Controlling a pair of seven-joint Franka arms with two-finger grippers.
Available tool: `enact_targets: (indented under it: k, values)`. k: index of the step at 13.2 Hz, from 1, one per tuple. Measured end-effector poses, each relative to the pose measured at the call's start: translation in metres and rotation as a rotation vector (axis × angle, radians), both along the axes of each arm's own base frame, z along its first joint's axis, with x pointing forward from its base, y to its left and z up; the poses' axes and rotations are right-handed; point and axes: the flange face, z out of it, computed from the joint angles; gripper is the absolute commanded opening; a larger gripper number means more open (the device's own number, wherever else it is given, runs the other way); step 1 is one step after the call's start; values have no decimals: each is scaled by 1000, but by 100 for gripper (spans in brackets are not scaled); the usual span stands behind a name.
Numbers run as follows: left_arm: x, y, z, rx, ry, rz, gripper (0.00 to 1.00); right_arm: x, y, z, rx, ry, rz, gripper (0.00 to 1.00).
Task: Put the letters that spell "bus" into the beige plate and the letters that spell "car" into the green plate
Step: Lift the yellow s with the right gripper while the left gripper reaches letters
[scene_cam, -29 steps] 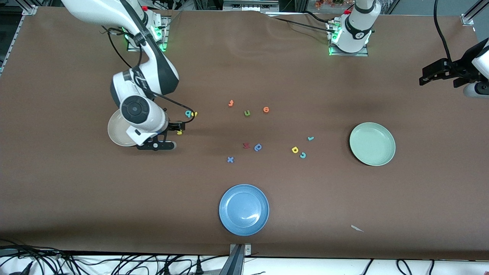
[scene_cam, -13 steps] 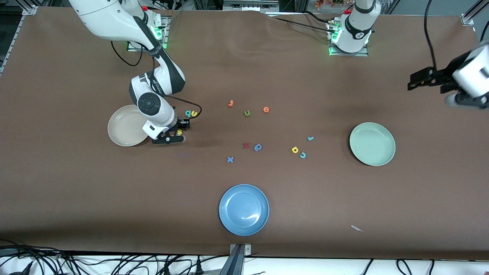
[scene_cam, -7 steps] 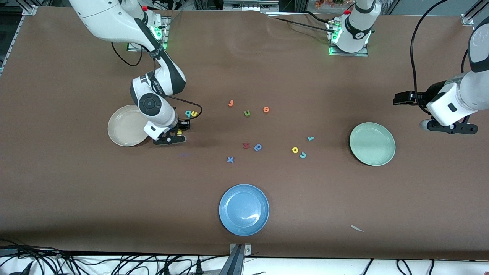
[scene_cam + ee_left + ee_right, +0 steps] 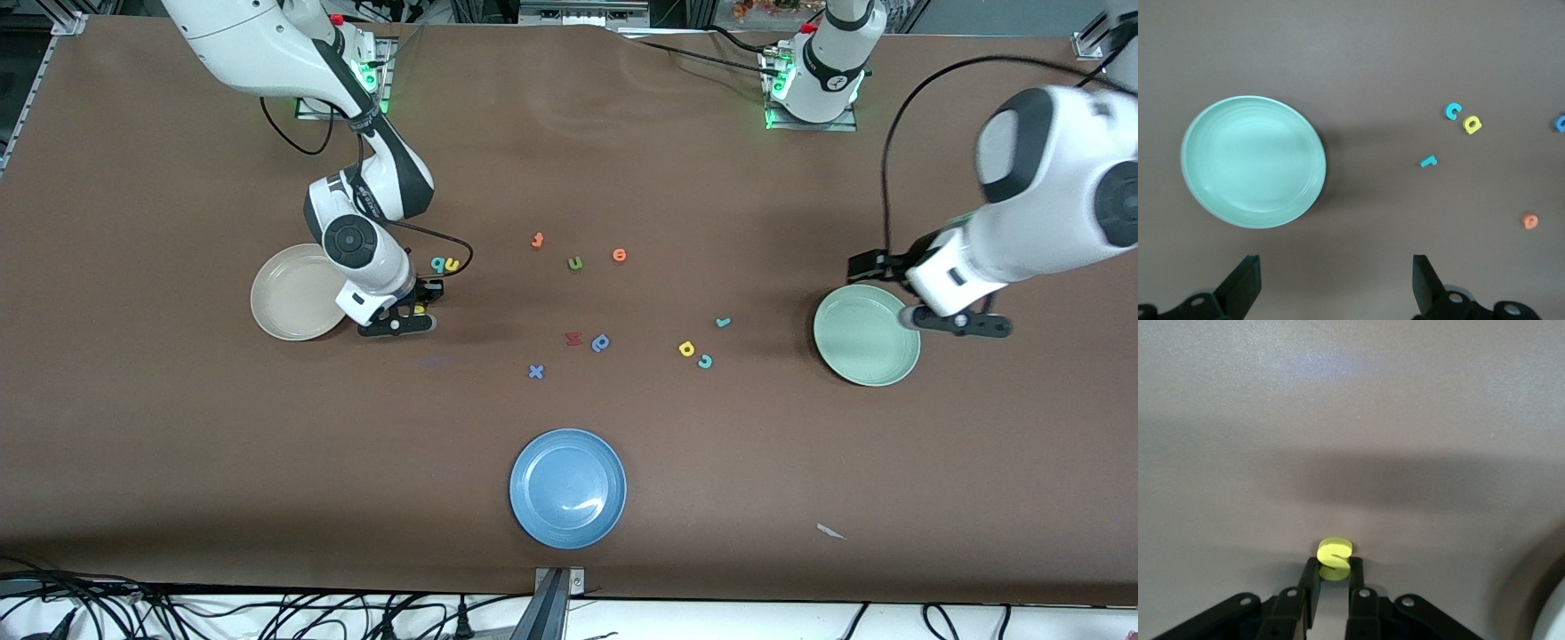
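Yellow s (image 4: pixel 1335 558) is pinched between the closed fingers of the right pincer (image 4: pixel 418 311), low at the surface (image 4: pixel 569 160) just beside the beige plate (image 4: pixel 289 293), on the plate's side toward the left arm's end. Teal b (image 4: pixel 437 263) and yellow u (image 4: pixel 452 264) lie touching each other, near the s and farther from the front camera. Teal c (image 4: pixel 705 361), yellow a (image 4: pixel 686 348) and teal r (image 4: pixel 723 323) form a loose cluster between the table's middle and the green plate (image 4: pixel 858 356). Left pincer (image 4: pixel 1331 283) hangs with fingers spread wide and empty over the surface at that plate's rim. Orange, olive, red and blue letters lie scattered mid-surface; a blue plate (image 4: pixel 568 488) sits nearest the front camera.
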Motion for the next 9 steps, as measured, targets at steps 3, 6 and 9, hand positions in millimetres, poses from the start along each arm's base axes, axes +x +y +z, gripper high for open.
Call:
enact_targets:
  k: [3,6,9]
  values:
    - [-12,-39,-39,3,-55,33,99,1,0,1,1,-3,-1,4]
    - [-27,-69,-83,-1,-130,39,99,12,0,21,-1,-16,-7,4]
    - [-36,-88,-129,-7,-158,22,99,27,-15,75,-63,54,-33,4]
